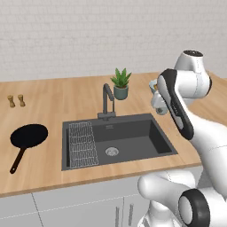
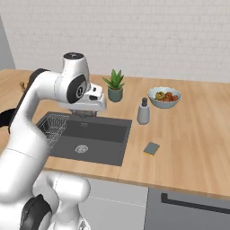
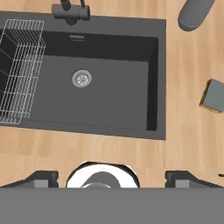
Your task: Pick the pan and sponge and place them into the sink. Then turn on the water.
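Pan (image 1: 29, 135), round and black with a thin dark handle, lies on the wooden desk (image 1: 53, 95) left of the dark sink (image 1: 128, 133), below a white brick wall (image 1: 88, 35), end effector (image 3: 111, 179) spread wide, ungrasping

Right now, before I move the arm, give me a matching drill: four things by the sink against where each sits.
Things:
1. round black frying pan
2. small yellow sponge with grey scrub top
3. white wire grid rack
4. green potted plant

Places:
A. inside the dark grey sink basin
B. counter left of sink
C. counter right of sink
D. counter behind sink

Pairs: 1-B, 2-C, 3-A, 4-D
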### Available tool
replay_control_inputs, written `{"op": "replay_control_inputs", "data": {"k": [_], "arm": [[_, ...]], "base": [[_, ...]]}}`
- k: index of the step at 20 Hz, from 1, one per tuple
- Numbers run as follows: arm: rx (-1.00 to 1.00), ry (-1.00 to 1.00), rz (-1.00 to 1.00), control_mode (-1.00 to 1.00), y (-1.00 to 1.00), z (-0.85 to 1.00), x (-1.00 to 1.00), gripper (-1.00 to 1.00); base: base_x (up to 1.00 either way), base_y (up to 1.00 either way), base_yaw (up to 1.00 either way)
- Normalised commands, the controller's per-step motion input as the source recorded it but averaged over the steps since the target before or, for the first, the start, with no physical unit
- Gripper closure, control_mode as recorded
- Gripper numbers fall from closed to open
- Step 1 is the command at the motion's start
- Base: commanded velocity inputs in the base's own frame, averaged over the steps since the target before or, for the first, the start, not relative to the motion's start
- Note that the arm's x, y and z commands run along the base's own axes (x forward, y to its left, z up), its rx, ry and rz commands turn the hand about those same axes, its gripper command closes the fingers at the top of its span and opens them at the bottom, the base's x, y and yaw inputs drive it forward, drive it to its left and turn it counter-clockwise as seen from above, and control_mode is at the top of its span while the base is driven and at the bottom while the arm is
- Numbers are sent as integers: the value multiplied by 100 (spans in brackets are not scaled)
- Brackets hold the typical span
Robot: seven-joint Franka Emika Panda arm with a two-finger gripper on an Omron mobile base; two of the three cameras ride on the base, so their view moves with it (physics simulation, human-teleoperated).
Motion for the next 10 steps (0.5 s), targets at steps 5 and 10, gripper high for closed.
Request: {"op": "replay_control_inputs", "data": {"k": [5, 10], "arm": [[14, 6, 1, -100, -100, -14, -4, -100], [17, 14, 2, -100, -91, -6, 3, -100]], "base": [[0, 0, 0], [0, 0, 0]]}}
